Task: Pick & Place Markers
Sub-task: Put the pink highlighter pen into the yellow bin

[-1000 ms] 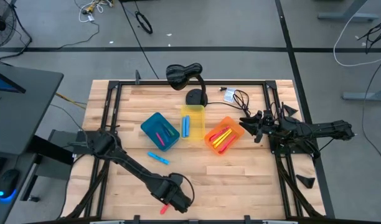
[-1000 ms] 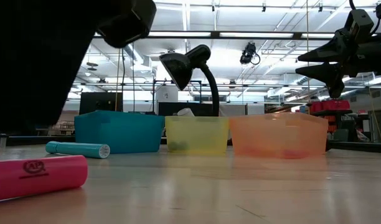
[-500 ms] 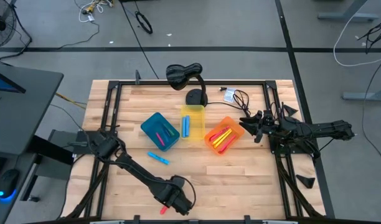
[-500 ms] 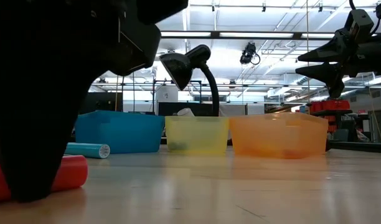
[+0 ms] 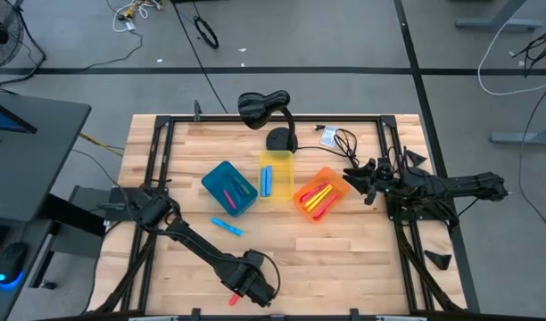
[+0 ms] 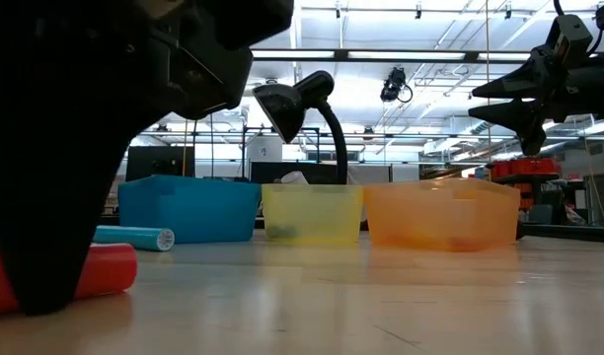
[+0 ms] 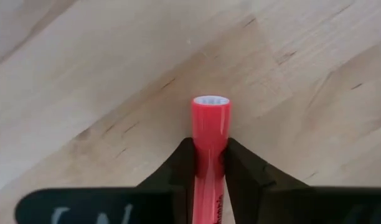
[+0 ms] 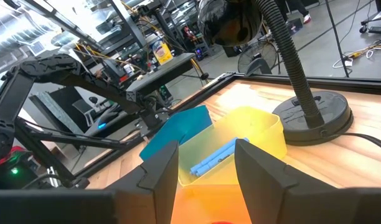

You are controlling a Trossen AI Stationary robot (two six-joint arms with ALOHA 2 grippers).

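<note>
Now the marker [image 7: 210, 134] is glossy red-pink, white-tipped.

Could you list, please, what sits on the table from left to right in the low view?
Red marker under the left tool → teal marker → blue bin → yellow bin → orange bin.

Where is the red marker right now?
The red marker lies at the table's front edge, on the left side in the high view, pinched between the left gripper fingers, well in front of the blue bin.
</note>
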